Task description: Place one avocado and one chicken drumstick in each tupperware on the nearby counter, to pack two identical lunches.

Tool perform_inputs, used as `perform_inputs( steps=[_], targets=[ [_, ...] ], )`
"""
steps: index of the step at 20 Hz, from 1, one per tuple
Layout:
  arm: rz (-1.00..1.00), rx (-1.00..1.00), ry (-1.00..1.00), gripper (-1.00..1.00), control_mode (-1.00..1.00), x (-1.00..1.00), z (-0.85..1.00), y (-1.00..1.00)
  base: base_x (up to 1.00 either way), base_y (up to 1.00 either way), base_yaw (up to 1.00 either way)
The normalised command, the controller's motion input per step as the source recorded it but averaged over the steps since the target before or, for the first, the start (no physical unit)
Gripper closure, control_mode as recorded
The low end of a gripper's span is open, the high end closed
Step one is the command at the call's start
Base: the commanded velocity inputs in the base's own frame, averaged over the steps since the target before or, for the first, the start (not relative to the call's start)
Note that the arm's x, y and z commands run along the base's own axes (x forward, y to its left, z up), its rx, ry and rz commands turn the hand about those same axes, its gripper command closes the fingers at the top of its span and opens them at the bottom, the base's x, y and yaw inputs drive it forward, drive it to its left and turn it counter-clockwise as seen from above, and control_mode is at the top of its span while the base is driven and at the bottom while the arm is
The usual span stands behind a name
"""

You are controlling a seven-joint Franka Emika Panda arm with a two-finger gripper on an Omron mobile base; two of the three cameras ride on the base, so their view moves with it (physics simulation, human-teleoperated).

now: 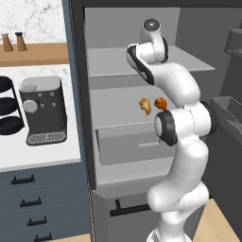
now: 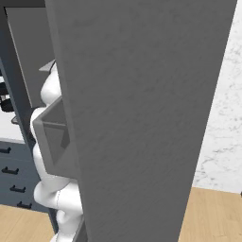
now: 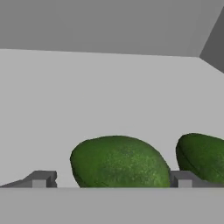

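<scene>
Your gripper [image 3: 112,179]: jaws spread wide, holding nothing, fingertips [image 3: 41,178] flanking near avocado [image 3: 119,161] on grey fridge shelf [image 3: 65,109]. Second avocado [image 3: 202,155] just beside it, right in hand view. Two chicken drumsticks [image 1: 152,105] lie on middle shelf. Step, by my reading: first avocado pickup. Next: ease forward, close on it, then carry to counter [image 1: 33,158]. Tupperware location: cannot tell.

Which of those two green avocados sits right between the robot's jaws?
The left avocado, the one seen whole in the hand view. It lies between the two open jaw tips, while the other avocado sits off to the right, beyond the right tip and cut by the picture's edge.
</scene>
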Motion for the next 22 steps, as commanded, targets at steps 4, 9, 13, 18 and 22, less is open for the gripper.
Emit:
perform_inputs(
  steps=[4,9,13,18,22],
  targets=[
    [-0.01,0.0,0.0,-1.0,-1.0,0.24,-0.11,-0.14,0.0,0.0,0.0],
    [-0.08,0.0,0.04,-1.0,-1.0,0.01,-0.32,-0.11,0.0,0.0,0.0],
    [-0.09,0.0,0.03,-1.0,-1.0,0.0,-0.31,-0.01,0.0,0.0,0.0],
    [-0.03,0.0,0.0,-1.0,-1.0,0.0,-0.17,0.0,0.0,0.0,0.0],
    [-0.01,0.0,0.0,-1.0,-1.0,0.0,-0.1,0.0,0.0,0.0,0.0]
  ],
)
